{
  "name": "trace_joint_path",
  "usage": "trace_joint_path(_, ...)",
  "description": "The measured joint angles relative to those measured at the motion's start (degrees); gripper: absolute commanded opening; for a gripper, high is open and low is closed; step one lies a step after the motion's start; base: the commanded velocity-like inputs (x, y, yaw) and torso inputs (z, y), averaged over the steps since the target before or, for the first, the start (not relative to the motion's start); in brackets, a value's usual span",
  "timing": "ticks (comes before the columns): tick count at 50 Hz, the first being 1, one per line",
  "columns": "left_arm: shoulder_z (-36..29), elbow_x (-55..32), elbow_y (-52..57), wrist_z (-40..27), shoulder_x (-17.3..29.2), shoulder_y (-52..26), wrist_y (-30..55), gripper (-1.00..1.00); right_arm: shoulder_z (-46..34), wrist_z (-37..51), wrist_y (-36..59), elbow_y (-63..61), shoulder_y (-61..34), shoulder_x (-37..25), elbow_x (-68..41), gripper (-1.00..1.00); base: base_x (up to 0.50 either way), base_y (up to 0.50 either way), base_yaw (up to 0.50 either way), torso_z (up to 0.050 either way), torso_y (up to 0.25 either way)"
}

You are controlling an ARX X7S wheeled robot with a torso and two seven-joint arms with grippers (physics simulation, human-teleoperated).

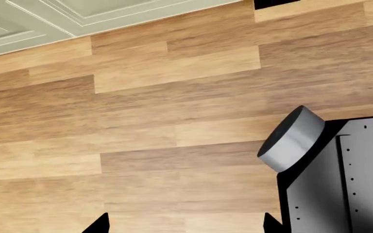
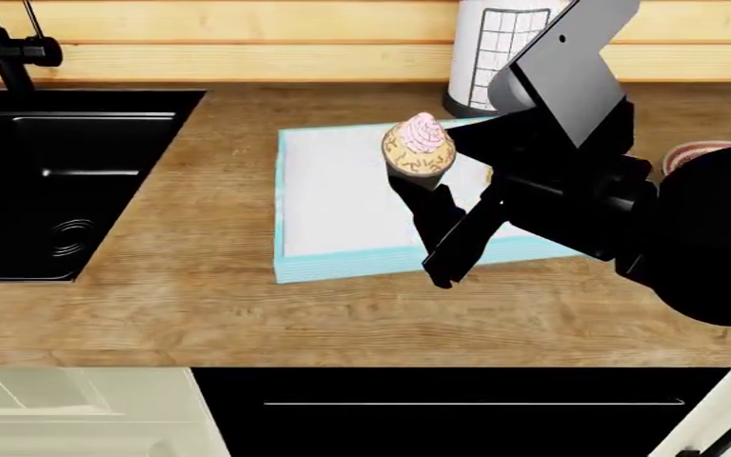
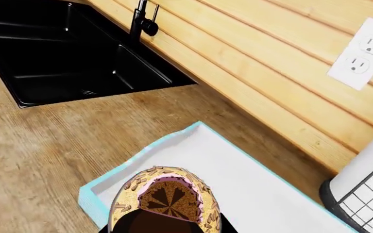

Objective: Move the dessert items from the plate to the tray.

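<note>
A cupcake (image 2: 419, 150) with pink frosting and a dark wrapper hangs above the tray (image 2: 340, 265), a large white-floored tray with light-blue walls. My right gripper (image 2: 424, 186) is shut on the cupcake's wrapper from below. In the right wrist view the cupcake (image 3: 163, 196) fills the lower middle, tipped over the tray's near corner (image 3: 109, 191), with the right gripper (image 3: 167, 227) dark around its base. A pinkish plate (image 2: 689, 152) peeks out behind my right arm, mostly hidden. My left gripper (image 1: 186, 227) is open over the wooden floor, holding nothing.
A black sink (image 2: 61, 181) with a black faucet (image 2: 4, 43) lies left of the tray. A white wire-framed paper-towel holder (image 2: 499, 48) stands behind the tray against the wood wall. The left wrist view shows floorboards, cabinet doors (image 1: 76, 14) and the robot's base (image 1: 342, 179).
</note>
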State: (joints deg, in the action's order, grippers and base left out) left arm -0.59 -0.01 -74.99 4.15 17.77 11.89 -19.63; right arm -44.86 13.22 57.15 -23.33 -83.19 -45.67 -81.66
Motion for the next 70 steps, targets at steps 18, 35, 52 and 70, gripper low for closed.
trace_joint_path(18, -0.27, 0.02, 0.01, 0.01, -0.03, -0.01, 0.04, 1.00, -0.08, 0.26, -0.17, 0.17, -0.20, 0.00, 0.43, -1.00, 0.00, -0.06, 0.00, 0.000, 0.000)
trace_joint_path(35, -0.19, -0.02, 0.12, 0.15, 0.01, -0.09, 0.05, 1.00, -0.18, 0.92, -0.06, -0.13, -0.30, 0.01, 0.17, -1.00, 0.19, -0.02, 0.00, 0.000, 0.000)
trace_joint_path(52, -0.15, 0.00, 0.00, 0.21, 0.01, 0.09, 0.11, 1.00, -0.45, 0.85, -0.04, 0.00, -0.42, 0.07, 0.31, -1.00, 0.31, -0.01, 0.00, 0.000, 0.000)
trace_joint_path(70, -0.22, 0.00, 0.04, 0.23, 0.03, -0.06, 0.09, 1.00, -2.25, -1.03, 0.75, 2.87, -1.17, 2.00, 2.09, -1.00, 0.00, 0.00, 0.00, 0.000, 0.000)
